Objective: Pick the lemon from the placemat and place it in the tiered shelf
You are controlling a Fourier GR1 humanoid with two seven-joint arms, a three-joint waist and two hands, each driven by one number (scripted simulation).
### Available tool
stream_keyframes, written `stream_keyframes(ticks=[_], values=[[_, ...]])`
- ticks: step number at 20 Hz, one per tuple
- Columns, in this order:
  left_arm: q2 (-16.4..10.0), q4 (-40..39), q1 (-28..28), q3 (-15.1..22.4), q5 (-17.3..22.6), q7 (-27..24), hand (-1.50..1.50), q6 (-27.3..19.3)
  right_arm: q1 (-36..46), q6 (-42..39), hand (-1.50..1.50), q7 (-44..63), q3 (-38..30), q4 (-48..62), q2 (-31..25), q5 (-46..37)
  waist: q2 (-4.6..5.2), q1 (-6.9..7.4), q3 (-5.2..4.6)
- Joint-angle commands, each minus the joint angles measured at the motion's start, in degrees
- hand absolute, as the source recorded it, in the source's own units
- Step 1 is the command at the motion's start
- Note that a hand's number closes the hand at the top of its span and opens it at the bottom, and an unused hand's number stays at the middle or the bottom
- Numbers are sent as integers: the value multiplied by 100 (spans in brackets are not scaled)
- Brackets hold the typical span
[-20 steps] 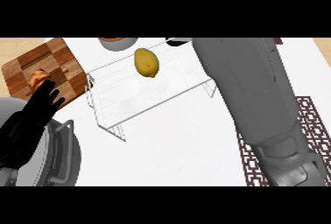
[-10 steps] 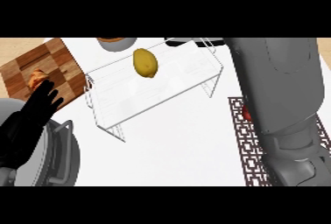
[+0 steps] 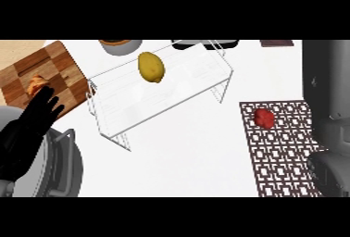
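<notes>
Left hand (image 3: 31,134) sits at the lower left edge of the frame, fingers straight and a bit spread, holding nothing. The right hand doesn't show, just its grey forearm (image 3: 328,92) down the right edge. The lemon (image 3: 151,67) is top centre, on the clear tiered shelf (image 3: 137,104); can't tell which level. Its long axis runs nearly top-to-bottom in frame, nub end pointing down and slightly right. The placemat (image 3: 287,157) at lower right is well apart from it, with a small red thing (image 3: 265,117) on it.

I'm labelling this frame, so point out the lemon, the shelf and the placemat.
Lemon (image 3: 151,67), head view, middle of its peel.
Shelf (image 3: 157,98), head view, bare clear top panel.
Placemat (image 3: 280,155), head view, bare patterned lower part.
</notes>
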State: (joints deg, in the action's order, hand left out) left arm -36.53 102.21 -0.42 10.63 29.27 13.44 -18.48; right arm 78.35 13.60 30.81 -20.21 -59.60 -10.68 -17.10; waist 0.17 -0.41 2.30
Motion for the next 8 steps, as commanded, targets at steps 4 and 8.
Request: stream_keyframes(ticks=[4,8], values=[[557,-947,461,493,-7,135,0,-183,-182,-693,-150,-24,-660,171,-796,661,115,-162,-233],[512,-864,550,594,-78,49,0,-109,-373,-1096,-150,-313,-822,334,-1097,879,125,-78,-233]])
